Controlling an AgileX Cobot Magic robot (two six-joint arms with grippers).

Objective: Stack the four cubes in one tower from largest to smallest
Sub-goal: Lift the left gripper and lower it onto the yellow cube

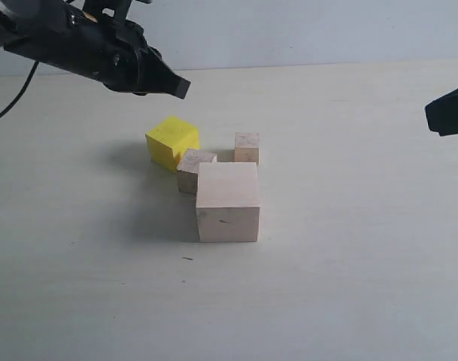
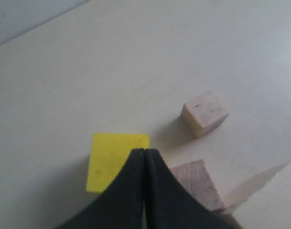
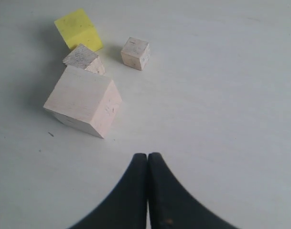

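Exterior view: no tower is begun; the large pale wood cube [image 1: 228, 201], bright yellow cube [image 1: 172, 141], smaller bare wood cube [image 1: 194, 169] and smallest bare wood cube [image 1: 247, 147] are clustered together.

Left wrist view: the left gripper [image 2: 144, 151] is seen closed and empty above the yellow cube. If it is lowered unopened, the crowded cubes could be scattered.

Right wrist view: the right gripper [image 3: 147, 155] is also closed, well apart.

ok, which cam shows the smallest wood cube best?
Left wrist view: the smallest wood cube sits close, whole and unblocked. Right wrist view shows it whole but farther off. Exterior view shows it small, just behind the large pale cube.
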